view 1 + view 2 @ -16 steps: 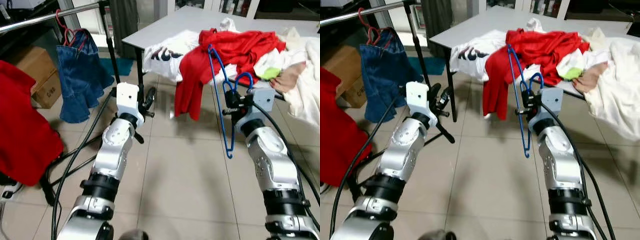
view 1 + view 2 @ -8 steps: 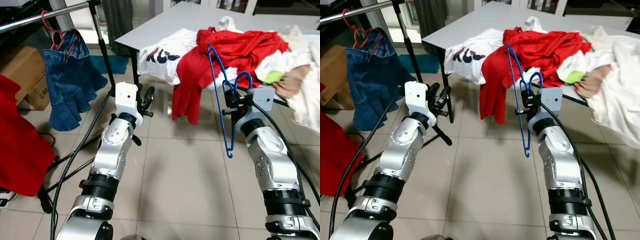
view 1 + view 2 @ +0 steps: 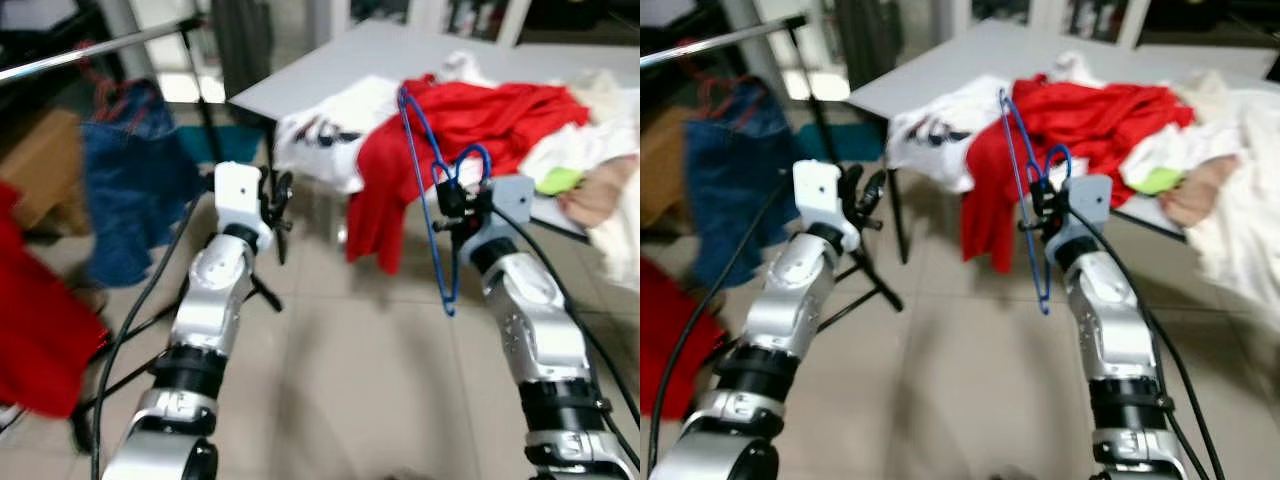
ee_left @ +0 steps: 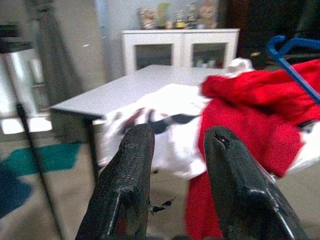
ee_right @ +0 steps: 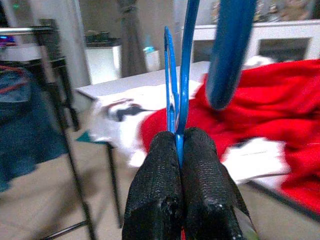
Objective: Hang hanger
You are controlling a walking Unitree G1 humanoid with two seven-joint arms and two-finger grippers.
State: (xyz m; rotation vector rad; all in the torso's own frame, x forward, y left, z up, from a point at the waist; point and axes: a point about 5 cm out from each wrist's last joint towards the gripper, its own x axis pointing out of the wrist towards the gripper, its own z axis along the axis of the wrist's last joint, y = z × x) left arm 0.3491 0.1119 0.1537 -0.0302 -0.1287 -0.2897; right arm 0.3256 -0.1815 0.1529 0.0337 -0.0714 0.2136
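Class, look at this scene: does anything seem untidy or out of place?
Yes: clothes lie heaped on the grey table, and a red garment slides over its edge. The right tool grips a bare blue hanger.

Beige tiled floor fills lower frame, glossy, blurred. Grey worktop upper centre, heaped with red, white, cream garments. Metal clothes rail upper left on black stand; denim garment hanging. Cardboard box at left. White glass-fronted cabinet behind worktop.
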